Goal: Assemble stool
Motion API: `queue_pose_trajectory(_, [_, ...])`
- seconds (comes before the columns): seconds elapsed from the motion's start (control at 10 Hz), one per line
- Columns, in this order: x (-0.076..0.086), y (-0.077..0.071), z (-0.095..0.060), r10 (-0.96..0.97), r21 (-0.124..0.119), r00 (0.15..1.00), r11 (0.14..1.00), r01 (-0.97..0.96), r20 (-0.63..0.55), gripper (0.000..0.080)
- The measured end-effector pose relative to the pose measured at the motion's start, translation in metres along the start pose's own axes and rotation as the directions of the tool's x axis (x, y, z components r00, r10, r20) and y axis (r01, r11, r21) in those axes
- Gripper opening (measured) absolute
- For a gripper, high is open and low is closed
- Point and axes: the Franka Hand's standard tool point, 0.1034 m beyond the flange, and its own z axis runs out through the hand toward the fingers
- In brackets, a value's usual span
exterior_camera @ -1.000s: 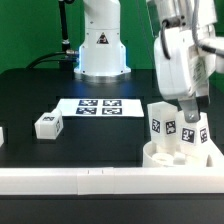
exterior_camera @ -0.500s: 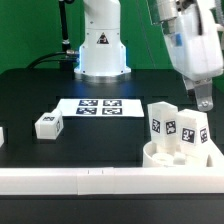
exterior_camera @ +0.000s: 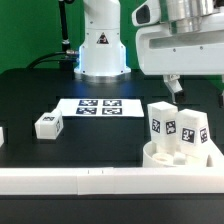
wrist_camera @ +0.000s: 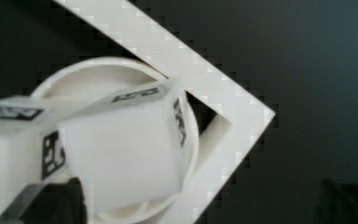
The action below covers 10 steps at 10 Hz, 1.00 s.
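- Fingers (exterior_camera: 175, 88): spread wide, nothing between them. A second ago they are low at the top of the nearer-to-3-o'clock leg (exterior_camera: 191, 128). Now they hang well above it and apart from it.
- The hand has also turned broadside to the exterior view while rising.
- Seat disc (exterior_camera: 180, 156): at about 4 o'clock on the tabletop (exterior_camera: 30, 95), against the white rail (exterior_camera: 80, 180) that runs along the 6 o'clock edge. No shift since the release.
- Two legs stand upright in the seat disc. The other leg (exterior_camera: 160, 122) is just beside the released one, on its 9 o'clock side. Neither tips after the release.
- Wrist view: looks down on the round seat disc (wrist_camera: 131, 75) and the tagged leg tops. The rail corner (wrist_camera: 202, 85) is just beyond the rim.
- Third leg (exterior_camera: 47, 125): lies loose at 9 o'clock, well apart from the seat and near the marker board (exterior_camera: 98, 106).
- Reading: the second leg looks placed and let go. How firmly it sits cannot be told from here. One leg is left to fetch, so the job is roughly two thirds through.
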Motion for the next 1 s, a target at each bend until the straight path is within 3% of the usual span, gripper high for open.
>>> queue_pose_trajectory(0.3, [0.003, 0.003, 0.000, -0.320, -0.009, 0.947, 0.947, 0.320, -0.004, 0.0649])
queue_pose_trajectory(0.5, [0.002, 0.009, 0.002, -0.698, -0.062, 0.716, 0.713, 0.698, 0.034, 0.0649])
queue_pose_trajectory(0.6, [-0.004, 0.008, 0.004, -0.805, -0.068, 0.589, 0.585, 0.808, 0.067, 0.0649])
queue_pose_trajectory(0.7, [-0.014, 0.003, 0.011, -0.884, -0.044, 0.454, 0.452, 0.891, 0.111, 0.0649])
queue_pose_trajectory(1.0, [-0.009, 0.006, 0.011, -0.975, -0.031, 0.178, 0.176, 0.984, 0.131, 0.0649])
